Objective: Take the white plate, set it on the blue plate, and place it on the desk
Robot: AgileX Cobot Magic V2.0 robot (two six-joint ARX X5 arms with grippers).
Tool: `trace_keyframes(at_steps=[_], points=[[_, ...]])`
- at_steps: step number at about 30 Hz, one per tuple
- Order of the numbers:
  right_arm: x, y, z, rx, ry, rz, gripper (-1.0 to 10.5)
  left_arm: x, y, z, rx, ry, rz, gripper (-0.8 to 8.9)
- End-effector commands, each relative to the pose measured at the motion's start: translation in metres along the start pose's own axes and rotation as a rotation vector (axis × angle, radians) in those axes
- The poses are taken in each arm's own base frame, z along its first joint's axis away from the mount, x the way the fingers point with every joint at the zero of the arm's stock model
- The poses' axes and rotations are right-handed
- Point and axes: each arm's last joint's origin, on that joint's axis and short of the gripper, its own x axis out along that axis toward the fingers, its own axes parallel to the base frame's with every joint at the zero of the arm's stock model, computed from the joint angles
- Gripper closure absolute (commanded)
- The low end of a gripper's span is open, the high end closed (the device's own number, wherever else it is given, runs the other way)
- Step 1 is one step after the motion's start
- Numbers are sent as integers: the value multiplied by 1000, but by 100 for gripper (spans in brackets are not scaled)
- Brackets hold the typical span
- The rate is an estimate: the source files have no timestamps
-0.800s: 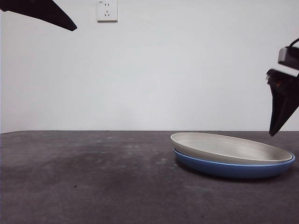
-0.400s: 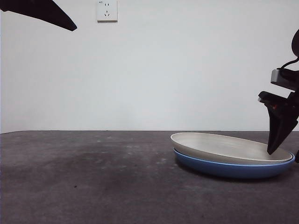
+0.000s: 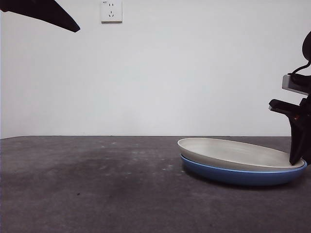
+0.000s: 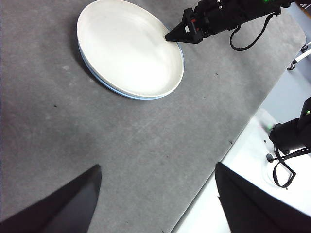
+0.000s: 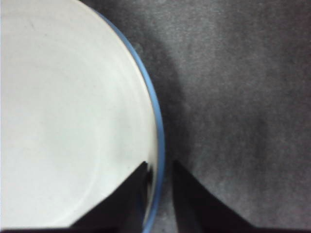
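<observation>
The right gripper (image 5: 159, 167), jaws parted astride both rims, straddles the white plate (image 3: 233, 153) nested in the blue plate (image 3: 243, 175); the left gripper (image 4: 155, 194) hangs open.

This looks like a robot lab or test room rather than a home. A dark grey, mottled, rough worktop (image 3: 97, 184) stands against a bare white wall (image 3: 194, 73) that carries only a white wall socket (image 3: 111, 10). In the left wrist view, a black robot arm with looping black cables (image 4: 248, 29) reaches over the worktop, and more black cabled equipment (image 4: 291, 141) sits beside its edge.
</observation>
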Motion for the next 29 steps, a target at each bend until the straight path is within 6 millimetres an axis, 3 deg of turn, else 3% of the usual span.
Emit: trace_keyframes(at_steps=[1, 13, 24, 29], points=[[2, -1, 3, 12, -7, -5, 935, 0, -2, 3, 20, -7, -10, 442], [-3, 1, 7, 32, -43, 15, 935, 0, -2, 3, 20, -6, -10, 442], [-40, 19, 15, 28, -185, 122, 935, 0, -2, 3, 21, -8, -10, 442], [-47, 34, 23, 11, -204, 178, 935, 0, -2, 3, 22, -10, -11, 442]])
